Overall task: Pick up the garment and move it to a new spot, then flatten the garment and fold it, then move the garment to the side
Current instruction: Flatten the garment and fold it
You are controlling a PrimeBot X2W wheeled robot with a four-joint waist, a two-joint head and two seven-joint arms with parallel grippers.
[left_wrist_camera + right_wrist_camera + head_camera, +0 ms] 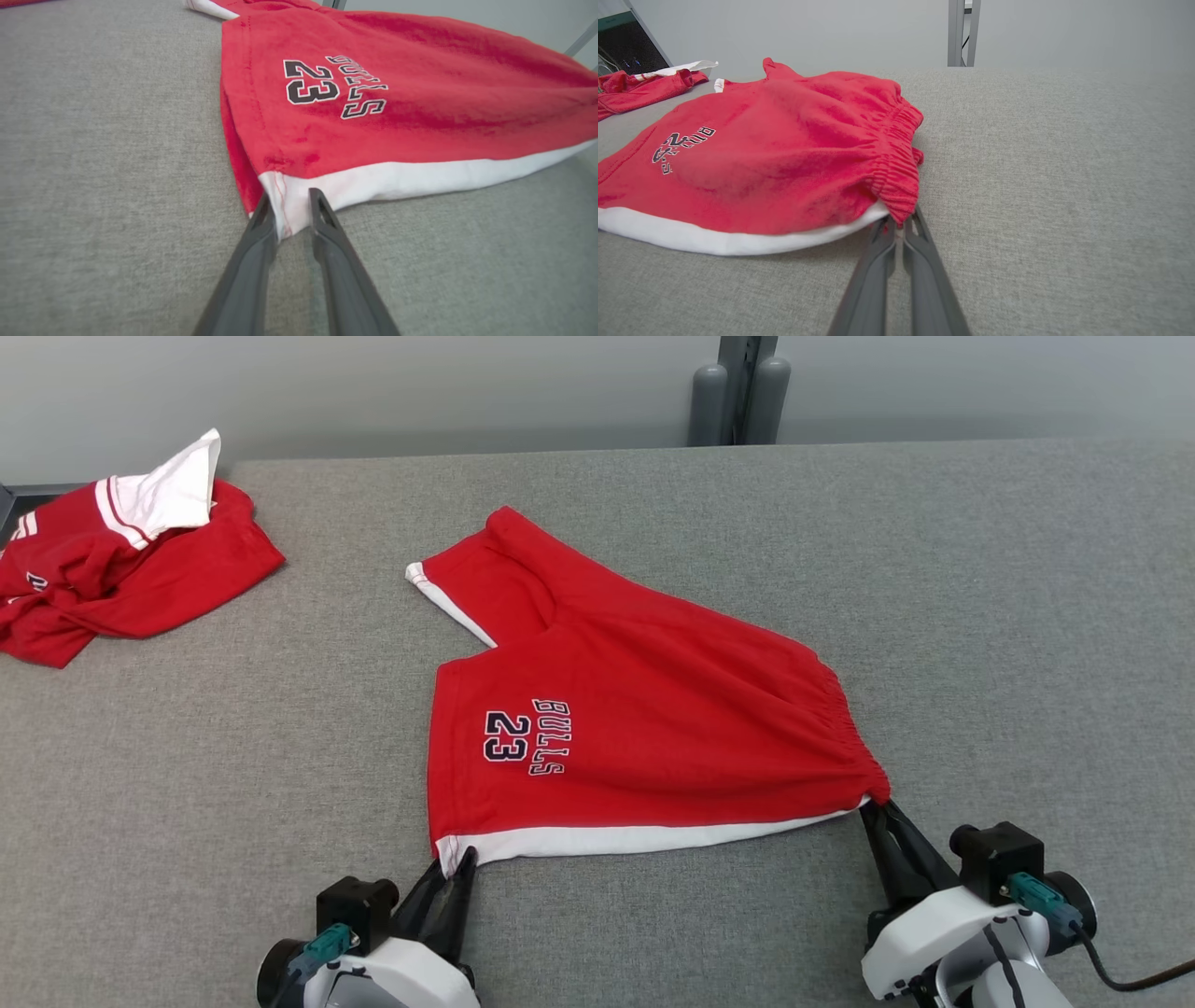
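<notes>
A: Where are the red fleece shorts (pixel 653 709) with the white side stripe lying?
B: They're lying mid-way across the grey fabric table (pixel 980 616), well apart from a crumpled red and white garment (pixel 121 569) at the far left.
A: And the grippers?
B: The right gripper (pixel 878 809) is pinching the elastic waistband corner, jaws closed. The left gripper (pixel 460 861) is straddling the white hem corner; I cannot tell whether it's gripping.

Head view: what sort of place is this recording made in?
Probably a lab or test bench for cloth handling: a broad grey fabric-covered table, a bare pale wall with a metal post behind it, and red shorts laid out.
</notes>
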